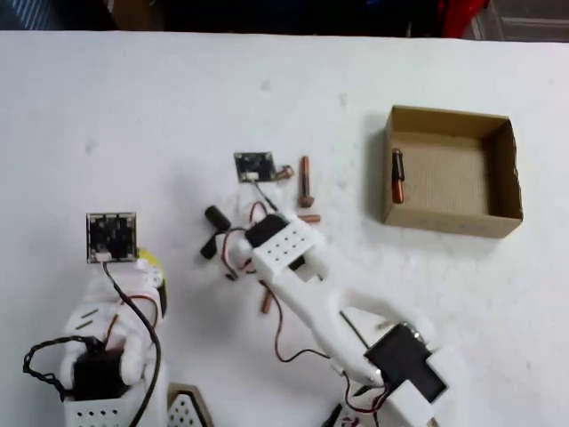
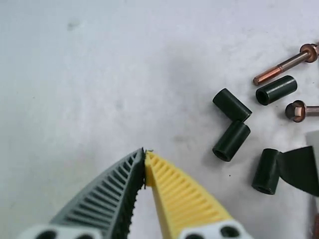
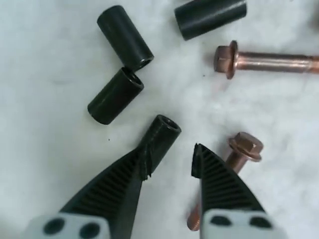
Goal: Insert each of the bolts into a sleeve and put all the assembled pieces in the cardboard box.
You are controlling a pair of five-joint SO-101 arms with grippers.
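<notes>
While one assembled piece (image 1: pixel 397 175) is lying in the cardboard box (image 1: pixel 449 222) at the upper right of the high view, the right hand (image 3: pixel 169 164) is hovering released over loose sleeves (image 1: pixel 216 217) and bolts (image 1: pixel 305 181) mid-frame, likely starting a pickup. Next it needs closing squarely on one sleeve. The left hand (image 2: pixel 144 153) is resting clenched, empty.

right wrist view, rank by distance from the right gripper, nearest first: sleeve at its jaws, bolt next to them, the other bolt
1. sleeve: against one jaw tip of the right gripper, partly in the gap.
2. nearer bolt: head just outside the other jaw.
3. other bolt: well past the jaw tips, beyond the nearer bolt's head.
</notes>
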